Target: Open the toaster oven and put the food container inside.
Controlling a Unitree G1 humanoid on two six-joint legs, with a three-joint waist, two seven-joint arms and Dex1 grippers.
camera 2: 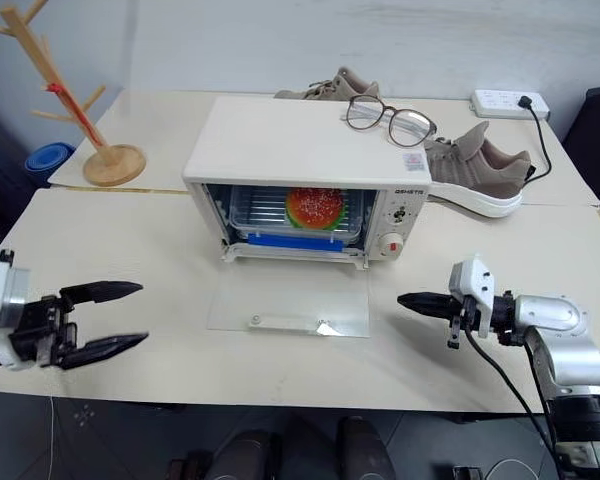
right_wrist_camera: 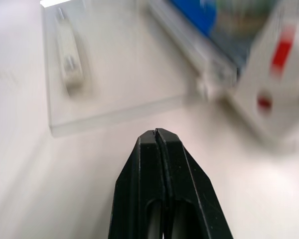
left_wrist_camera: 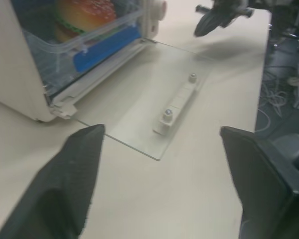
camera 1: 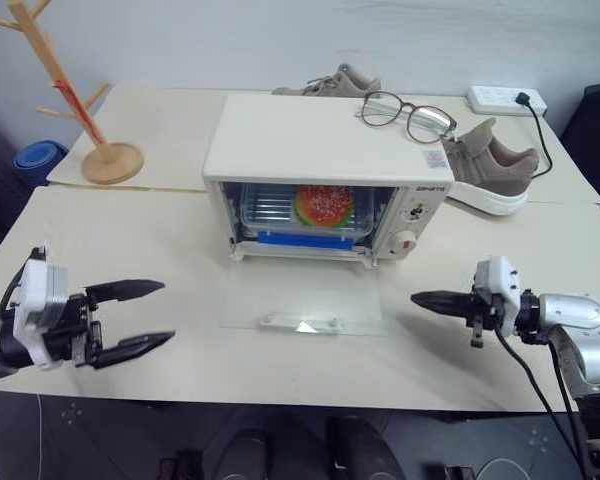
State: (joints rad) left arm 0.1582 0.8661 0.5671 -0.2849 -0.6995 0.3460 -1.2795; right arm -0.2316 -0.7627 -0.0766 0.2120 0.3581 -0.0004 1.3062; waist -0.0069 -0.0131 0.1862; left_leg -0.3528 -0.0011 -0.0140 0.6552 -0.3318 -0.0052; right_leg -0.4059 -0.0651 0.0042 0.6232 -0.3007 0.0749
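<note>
Head views: the toaster oven [camera 1: 325,175] stood on the desk [camera 1: 130,250], its glass door [camera 1: 302,305] folded flat, with the food container [camera 1: 310,212] inside on the rack. The left pincer [camera 1: 145,315] hung released; the right pincer [camera 2: 408,300] was clenched, empty.

Left wrist view: spread fingers [left_wrist_camera: 65,184] faced the door.

Right wrist view: fingertips [right_wrist_camera: 157,137] met.

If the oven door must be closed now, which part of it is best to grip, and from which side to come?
Probably the white bar handle. The glass door of the toaster oven lies flat on the table, hinged at the oven, with the handle near its free front edge. Come from the front, the robot's side, get under that edge at the handle, and lift toward the oven.
</note>
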